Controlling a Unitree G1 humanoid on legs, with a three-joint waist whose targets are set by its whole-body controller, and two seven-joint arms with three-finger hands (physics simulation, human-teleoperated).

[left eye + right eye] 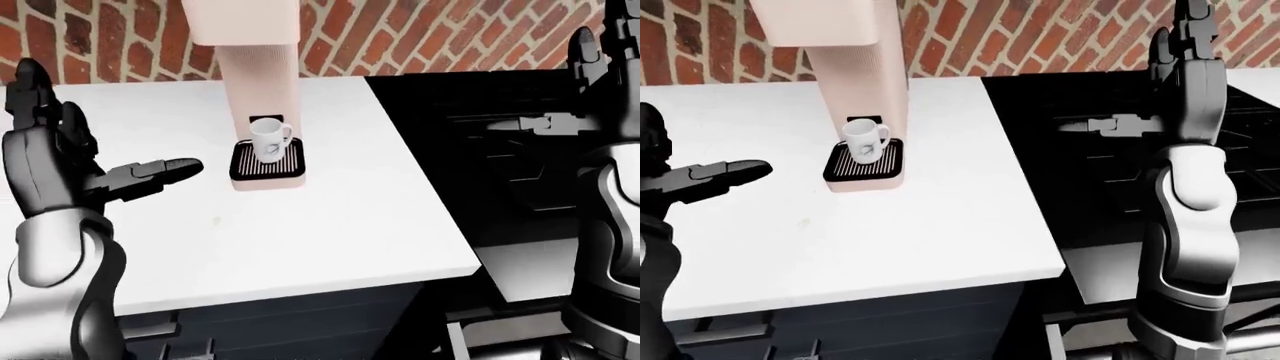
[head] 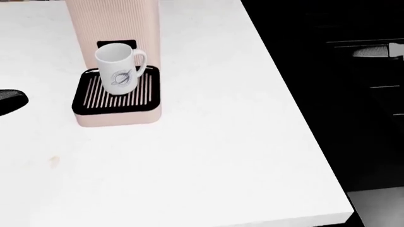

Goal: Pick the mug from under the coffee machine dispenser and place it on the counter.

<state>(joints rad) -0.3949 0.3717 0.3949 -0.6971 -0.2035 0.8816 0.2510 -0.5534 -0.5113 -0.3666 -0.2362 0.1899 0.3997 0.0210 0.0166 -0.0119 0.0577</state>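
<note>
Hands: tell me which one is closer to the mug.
The left hand: its open fingers reach out over the white counter just left of the drip tray holding the mug. The right hand hovers over the black stove.

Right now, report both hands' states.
Left hand: open, empty, beside the mug, not touching.
Right hand: open, empty, over the black stove.

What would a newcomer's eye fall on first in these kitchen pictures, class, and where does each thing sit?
First, the white mug, standing upright on the black drip tray of the pink coffee machine, at the upper left of the head view. Next, the left hand, open, fingers pointing toward the tray from the left-eye view's left, apart from it. The right hand is raised over the black stove at the right-eye view's right.
</note>
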